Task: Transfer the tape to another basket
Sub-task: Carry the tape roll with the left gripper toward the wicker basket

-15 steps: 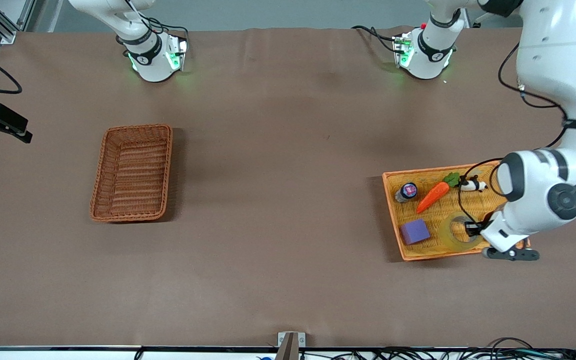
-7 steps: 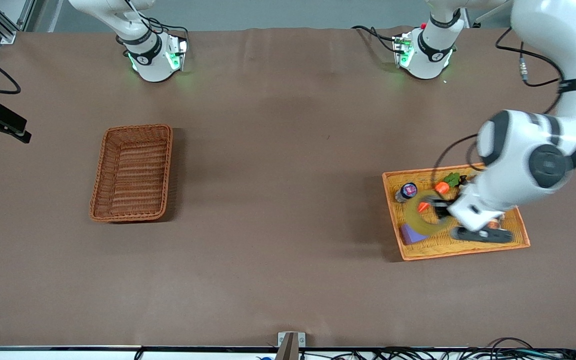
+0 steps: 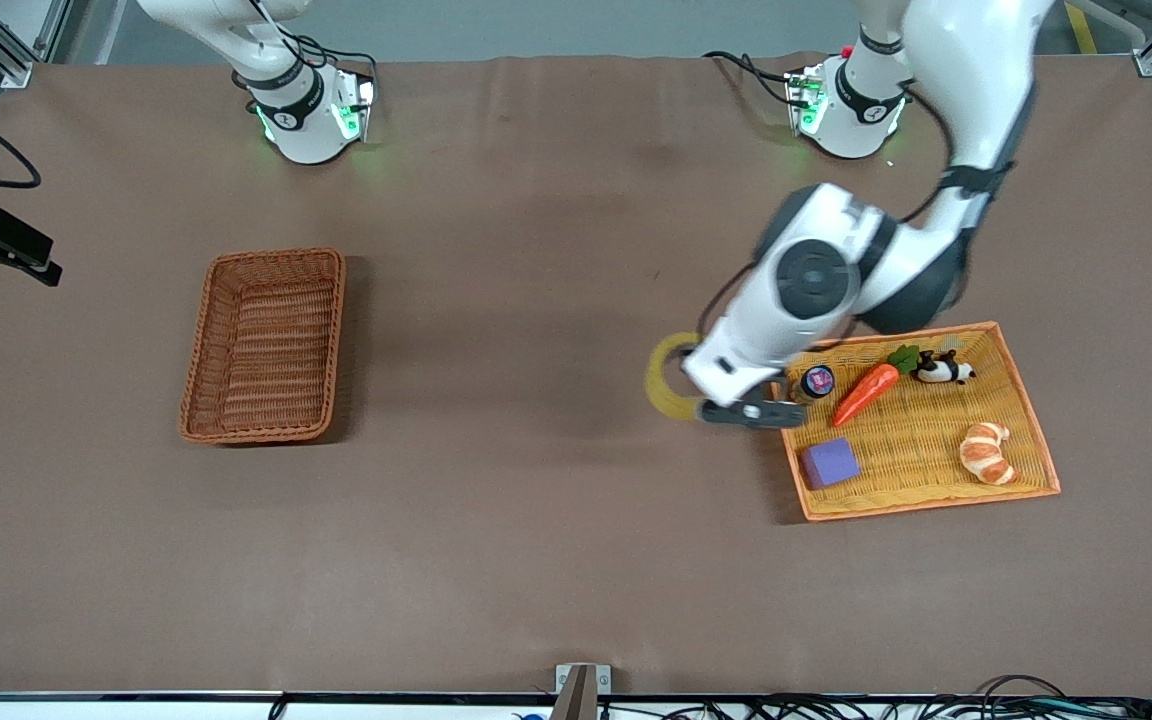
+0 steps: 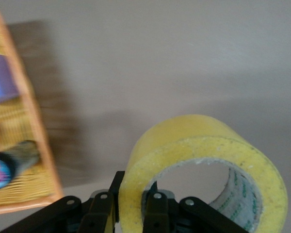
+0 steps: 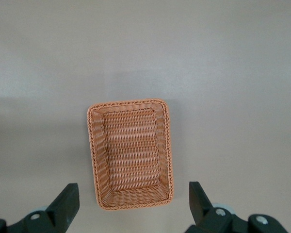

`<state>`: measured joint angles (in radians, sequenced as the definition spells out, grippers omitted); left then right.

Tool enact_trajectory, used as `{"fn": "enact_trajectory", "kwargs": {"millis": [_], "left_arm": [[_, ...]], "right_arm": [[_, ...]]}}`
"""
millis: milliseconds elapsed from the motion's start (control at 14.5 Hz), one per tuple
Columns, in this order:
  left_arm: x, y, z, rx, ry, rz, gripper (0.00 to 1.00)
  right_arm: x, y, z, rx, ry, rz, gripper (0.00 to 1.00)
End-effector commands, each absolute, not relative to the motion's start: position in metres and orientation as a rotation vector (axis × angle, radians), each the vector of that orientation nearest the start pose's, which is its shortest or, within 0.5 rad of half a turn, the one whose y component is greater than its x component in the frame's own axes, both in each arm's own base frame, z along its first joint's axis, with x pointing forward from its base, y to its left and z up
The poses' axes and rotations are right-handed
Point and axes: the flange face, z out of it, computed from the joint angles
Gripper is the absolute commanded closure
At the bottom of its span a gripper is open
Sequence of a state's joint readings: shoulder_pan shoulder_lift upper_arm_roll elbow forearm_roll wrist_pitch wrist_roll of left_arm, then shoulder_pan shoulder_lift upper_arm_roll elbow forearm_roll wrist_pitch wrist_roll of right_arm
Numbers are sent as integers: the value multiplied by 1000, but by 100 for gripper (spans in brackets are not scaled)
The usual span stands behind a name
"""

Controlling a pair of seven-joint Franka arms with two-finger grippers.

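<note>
Lifted since a second ago: tape point(image 3: 669, 376) is out of the orange tray point(image 3: 1031, 420), pinched through its wall by the left gripper point(image 4: 131, 213), now over bare table. Transport underway — brown basket point(image 3: 266, 345) well apart. Right gripper point(image 5: 131, 206) waits spread wide above it.

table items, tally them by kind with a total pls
baskets: 2, brown wicker basket, orange tray
tape rolls: 1, tape held in the left gripper over the table
toy foods: 2, carrot, croissant
blocks: 1, purple block
small bottles: 1, bottle
figurines: 1, panda
total: 8
</note>
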<state>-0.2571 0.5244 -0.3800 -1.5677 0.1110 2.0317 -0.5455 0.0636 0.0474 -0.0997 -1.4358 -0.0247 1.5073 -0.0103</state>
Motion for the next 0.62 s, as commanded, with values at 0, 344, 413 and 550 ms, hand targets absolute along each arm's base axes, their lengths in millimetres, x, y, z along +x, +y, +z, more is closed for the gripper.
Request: {"fn": "enact_trajectory", "kwargs": {"millis": [0,344,413,550], "left_arm": [[572,-426,340,-3209,203,124,96],[546,-530,293,-3239,213,85,95],[539,-545,293,-3236,237,23,95],[527,-569,280,-3259,284,-66,95]], "right_arm": [[560,-23,655,-3151,59,-31,0],[559,-24,653,-3151,59,-24,0],[559,-24,653,-3151,59,-24,0],[559,-23,653,-3151,59,-24,0]]}}
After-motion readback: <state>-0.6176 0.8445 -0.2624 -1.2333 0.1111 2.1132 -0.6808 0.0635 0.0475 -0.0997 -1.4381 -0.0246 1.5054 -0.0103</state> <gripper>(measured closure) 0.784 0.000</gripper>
